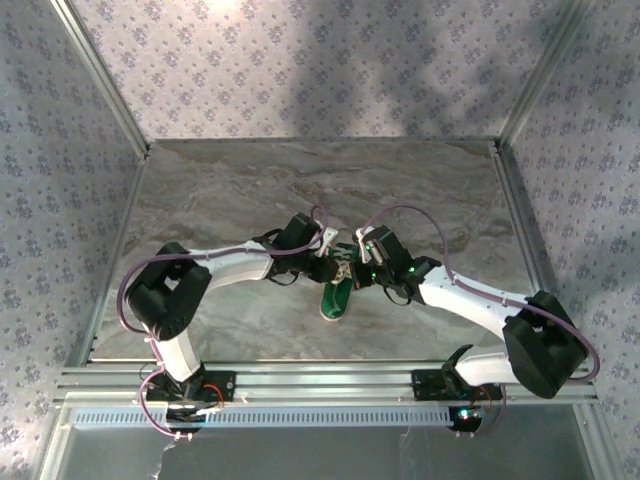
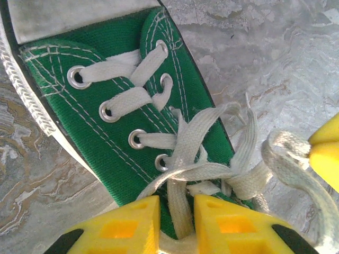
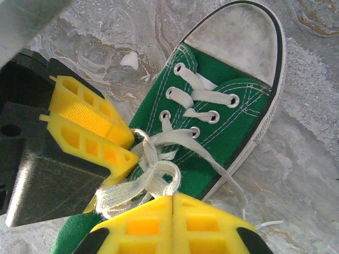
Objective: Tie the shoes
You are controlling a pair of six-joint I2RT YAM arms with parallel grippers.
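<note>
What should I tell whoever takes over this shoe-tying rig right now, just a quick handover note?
Left gripper: nearly closed around a lace strand; whether it truly pinches is unclear.
Right gripper: shut on a lace loop.
Sneaker: upright on the table, laced through its eyelets.
Done: laces crossed above the top eyelets, one loop formed.
Left: no finished bow yet; probably form the second loop and pull tight.

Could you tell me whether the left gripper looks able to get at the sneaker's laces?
Probably yes: the left gripper sits at the green sneaker with a white lace running between its fingers; the right gripper pinches a loop aside.
</note>
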